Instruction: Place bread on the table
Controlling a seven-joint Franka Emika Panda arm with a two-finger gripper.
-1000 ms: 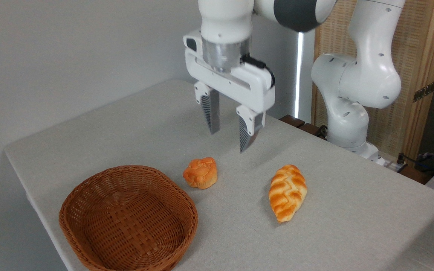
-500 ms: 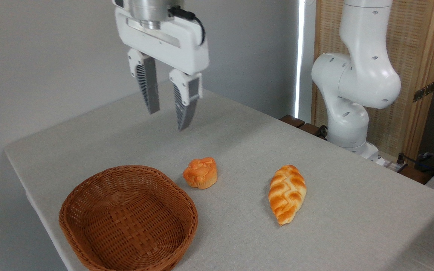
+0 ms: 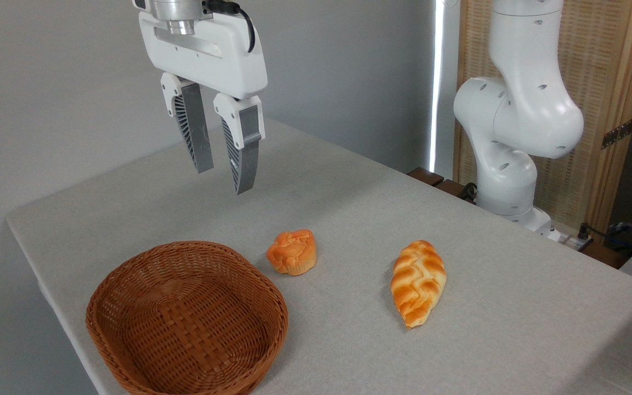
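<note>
Bread (image 3: pixel 418 282) lies flat on the surface (image 3: pixel 513 307), at 3 o'clock of the bun (image 3: pixel 292 252). Jaws fully open, empty, high at 11 o'clock. Task looks done. Your risk: descending again could clip the bun or basket (image 3: pixel 186 320).

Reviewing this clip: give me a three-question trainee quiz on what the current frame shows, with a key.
1. True or false: the braided bread lies inside the wicker basket.
2. Multiple choice: what is the gripper holding? A) the bread B) the small round bun C) nothing
3. Fill in: the bun sits on the table between the basket and the ____.

Key
1. False: it lies on the table, right of the basket, which is empty.
2. C: the fingers are apart, up in the air, with nothing between them.
3. Bread.
</note>
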